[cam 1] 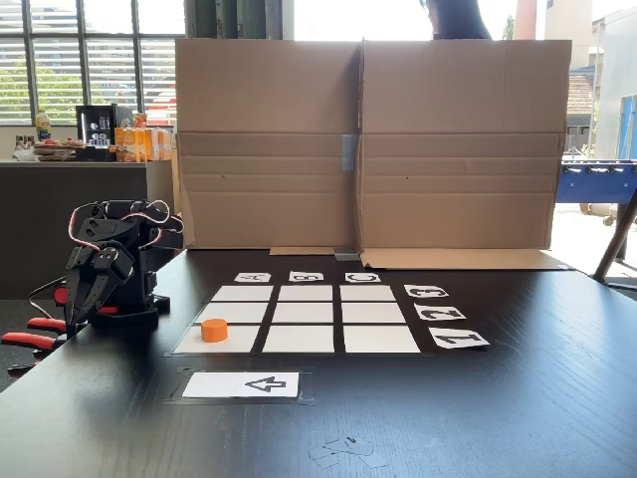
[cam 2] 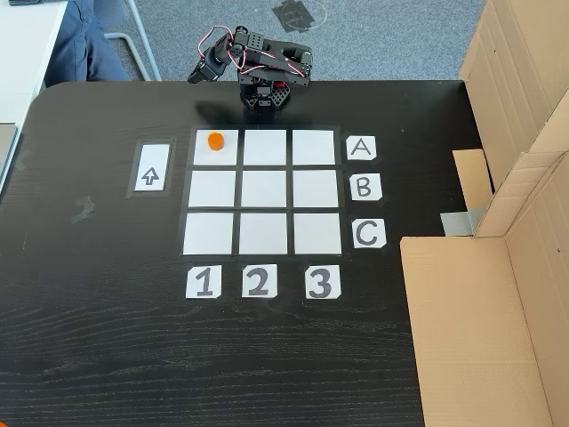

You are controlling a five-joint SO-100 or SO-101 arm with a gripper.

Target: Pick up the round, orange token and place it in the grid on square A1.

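One token flat on square A1; round axis upright

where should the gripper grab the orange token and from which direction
Grip the orange token across its curved side wall, coming straight down from above. It stands flat on its round face in square A1, with bare paper all around, so the fingers could likely close across its width from any angle.

- Black wooden table.
- Cardboard screen at 12 o'clock in a fixed view.
- Bright louvred windows at 10 o'clock.
- Grey carpet floor.
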